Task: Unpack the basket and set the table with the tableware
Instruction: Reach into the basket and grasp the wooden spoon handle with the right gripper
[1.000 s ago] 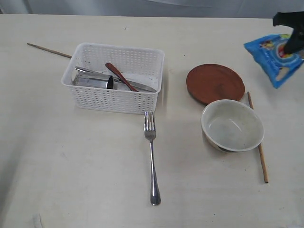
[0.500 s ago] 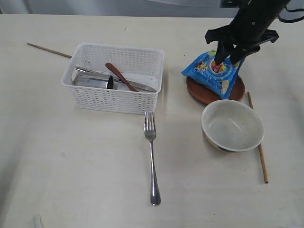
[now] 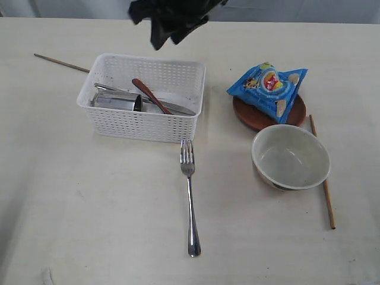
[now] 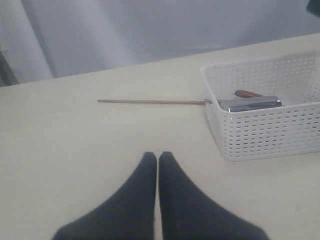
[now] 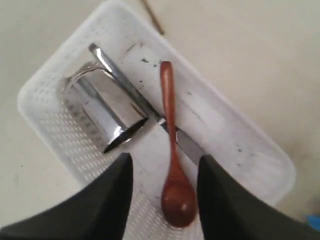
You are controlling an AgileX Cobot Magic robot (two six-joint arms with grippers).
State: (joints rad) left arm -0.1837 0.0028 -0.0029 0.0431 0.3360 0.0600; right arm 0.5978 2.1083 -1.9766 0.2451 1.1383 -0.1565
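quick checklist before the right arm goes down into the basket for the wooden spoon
1. Right gripper open and empty: ok, fingers apart, nothing held.
2. Lined up over the spoon: ok, in the right wrist view the spoon lies in the gap between the fingers.
3. Spoon free to lift: ok, it lies on top of the knife; the cup is close beside it.
4. Fingers clear of the basket rim: ok, they are still well above it.
5. Left gripper out of the way: ok, shut, over the bare table, apart from the basket.
6. Plate free: not ok, the snack bag lies on it.
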